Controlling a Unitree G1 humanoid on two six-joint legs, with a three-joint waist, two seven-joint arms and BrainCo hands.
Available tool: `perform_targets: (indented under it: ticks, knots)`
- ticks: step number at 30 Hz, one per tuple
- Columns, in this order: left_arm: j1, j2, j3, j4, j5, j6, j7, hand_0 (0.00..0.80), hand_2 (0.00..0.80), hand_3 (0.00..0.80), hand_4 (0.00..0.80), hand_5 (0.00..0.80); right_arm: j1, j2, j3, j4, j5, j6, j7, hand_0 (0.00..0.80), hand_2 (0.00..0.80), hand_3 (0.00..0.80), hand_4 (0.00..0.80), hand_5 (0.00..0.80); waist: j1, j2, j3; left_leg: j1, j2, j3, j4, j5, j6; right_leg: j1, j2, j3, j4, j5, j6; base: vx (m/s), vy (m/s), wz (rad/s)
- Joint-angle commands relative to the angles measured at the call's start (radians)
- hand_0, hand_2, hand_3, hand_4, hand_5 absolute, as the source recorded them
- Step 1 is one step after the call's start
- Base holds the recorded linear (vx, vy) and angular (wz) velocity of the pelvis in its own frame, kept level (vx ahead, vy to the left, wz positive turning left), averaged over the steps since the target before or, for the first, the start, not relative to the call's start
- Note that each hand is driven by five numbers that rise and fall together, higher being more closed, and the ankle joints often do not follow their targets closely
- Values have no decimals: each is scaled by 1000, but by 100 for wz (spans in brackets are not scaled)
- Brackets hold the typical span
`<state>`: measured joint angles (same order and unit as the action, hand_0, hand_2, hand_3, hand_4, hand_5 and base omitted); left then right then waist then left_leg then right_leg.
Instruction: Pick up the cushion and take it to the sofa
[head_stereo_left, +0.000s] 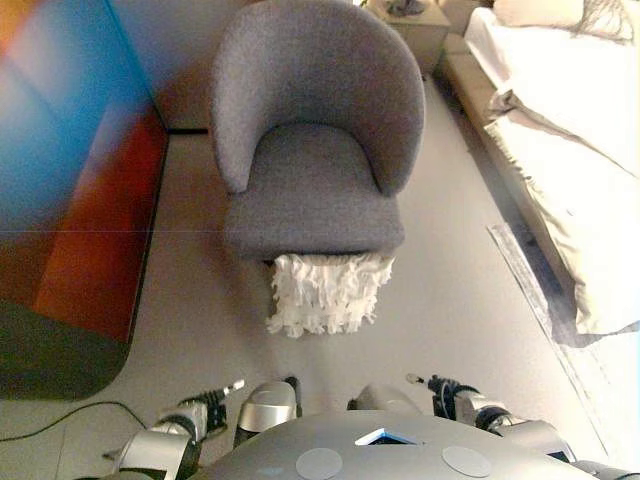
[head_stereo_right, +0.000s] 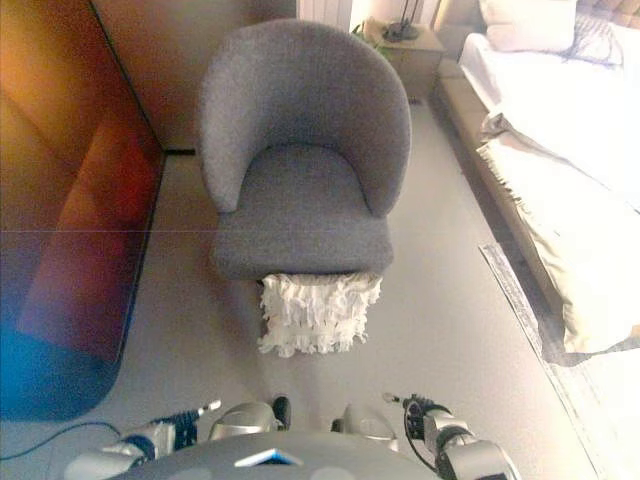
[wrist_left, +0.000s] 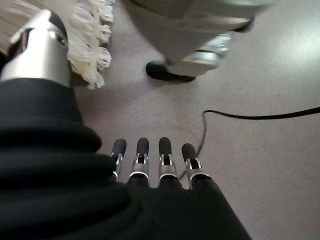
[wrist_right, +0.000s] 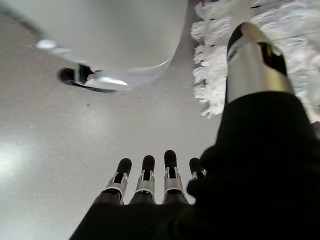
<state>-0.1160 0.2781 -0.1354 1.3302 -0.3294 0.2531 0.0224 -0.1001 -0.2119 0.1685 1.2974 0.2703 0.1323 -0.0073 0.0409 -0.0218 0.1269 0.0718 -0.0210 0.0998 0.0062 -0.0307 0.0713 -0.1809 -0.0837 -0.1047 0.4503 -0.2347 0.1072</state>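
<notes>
The cushion (head_stereo_left: 328, 292) is white with shaggy fringes. It stands on the floor, leaning against the front of the grey armchair (head_stereo_left: 315, 150). My left hand (head_stereo_left: 205, 410) hangs low at my left side, short of the cushion, with straight fingers (wrist_left: 150, 160) and nothing in it. My right hand (head_stereo_left: 450, 392) hangs low at my right side, also open and empty, with straight fingers (wrist_right: 150, 175). The cushion's fringe shows past the thumb in both the left wrist view (wrist_left: 90, 45) and the right wrist view (wrist_right: 212, 60).
A bed (head_stereo_left: 570, 150) with pale covers runs along the right. A nightstand (head_stereo_left: 410, 25) stands behind the chair. A dark glossy panel (head_stereo_left: 80, 200) lines the left side. Pale smooth floor (head_stereo_left: 450, 300) lies between the chair and the bed.
</notes>
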Motion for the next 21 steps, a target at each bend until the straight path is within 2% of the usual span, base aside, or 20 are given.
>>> perform_targets:
  ticks: [1,2,3,5,6,7,8,9,10,12,13,15,16,17,18,19,21]
  knots:
    - [-1,-6,12,49,0,32,26,0,0,0,0,0,-3,-35,-3,5,58,-25,-14,0,0,0,0,0,-33,8,7,-23,-32,-85,3,-2,-3,22,-27,-22,-324,322,-17,322,-175,29]
    - [1,-8,14,51,2,31,27,0,0,0,0,0,-1,-36,-5,4,56,-25,-13,0,0,0,0,0,-37,7,10,-11,-32,-88,1,-9,-5,29,-35,-17,-356,344,-12,354,-194,34]
    - [7,-11,18,60,5,24,30,0,0,0,0,0,6,-38,-11,4,52,-25,-11,0,0,0,0,0,-46,4,9,11,-31,-97,-1,-27,-9,28,-56,9,-420,388,2,304,-170,28]
    - [14,-13,17,65,-4,14,33,0,0,0,0,0,13,-39,-21,9,40,-29,-5,0,0,0,0,0,-59,5,7,39,-19,-111,0,-52,-11,32,-70,55,-489,423,12,401,-253,15]
    - [22,-15,19,66,-4,7,37,0,0,0,0,0,22,-36,-31,13,26,-37,-3,0,0,0,0,0,-69,2,3,58,-7,-124,4,-72,-11,39,-79,91,-504,435,19,437,-321,28]
    - [30,-16,20,62,-5,2,41,0,0,0,0,0,26,-32,-35,16,19,-44,-5,0,0,0,0,0,-74,-2,1,74,4,-128,9,-89,-12,41,-84,105,-482,440,19,374,-296,62]
    - [33,-16,21,61,-6,1,43,0,0,0,0,0,28,-31,-36,17,18,-49,-6,0,0,0,0,0,-75,-4,0,82,10,-129,11,-96,-15,44,-85,106,-484,441,20,369,-337,71]
    - [40,-17,27,59,-8,-6,48,0,0,0,0,0,35,-26,-36,17,12,-58,-10,0,0,0,0,0,-75,-12,-11,112,34,-129,10,-111,-33,68,-88,86,-515,442,27,373,-369,63]
    - [44,-20,34,62,-11,-14,51,0,0,0,0,0,35,-25,-33,15,3,-59,-14,0,0,0,0,0,-73,-18,-22,124,59,-118,20,-118,-50,84,-88,71,-508,430,21,380,-386,34]
    - [51,-27,50,62,-10,-31,60,0,0,0,0,0,31,-28,-30,19,-13,-60,-13,0,0,0,0,0,-75,-26,-32,140,99,-109,67,-131,-75,93,-75,71,-480,405,4,325,-341,10]
    - [58,-30,59,59,-1,-47,51,0,0,0,0,0,29,-33,-25,15,-27,-58,-11,0,0,0,0,0,-75,-29,-39,135,133,-96,141,-91,-96,94,-63,64,-462,386,-15,309,-345,-7]
    - [63,-36,58,57,17,-81,35,0,0,0,0,0,27,-47,-9,5,-38,-50,-5,0,0,0,0,0,-69,-35,-37,44,169,-70,316,13,-117,121,-42,52,-458,360,-50,200,-339,-5]
    - [58,-44,45,44,0,-91,48,0,0,0,0,0,21,-55,-4,2,-36,-46,-6,0,0,0,0,0,-53,-46,-27,-57,164,-53,426,42,-109,155,-37,36,-473,349,-70,131,-327,6]
    - [51,-52,34,34,-22,-89,68,0,0,0,0,0,14,-61,0,1,-28,-43,-7,0,0,0,0,0,-39,-48,-19,-115,140,-50,442,37,-101,179,-36,17,-485,342,-73,112,-246,6]
    - [46,-58,22,30,-48,-88,86,0,0,0,0,0,5,-70,2,0,-23,-42,-4,0,0,0,0,0,-26,-44,-10,-143,110,-50,416,24,-97,200,-35,1,-495,333,-72,105,-112,14]
    - [43,-60,15,30,-66,-88,97,0,0,0,0,0,-6,-75,3,4,-22,-43,-1,0,0,0,0,0,-18,-36,-2,-141,93,-31,351,15,-99,215,-32,-17,-502,323,-67,126,-52,13]
    - [40,-61,15,32,-85,-86,106,0,0,0,0,0,-16,-78,1,14,-16,-46,-7,0,0,0,0,0,-11,-24,7,-135,83,1,252,30,-107,236,-25,-46,-512,308,-66,123,-1,14]
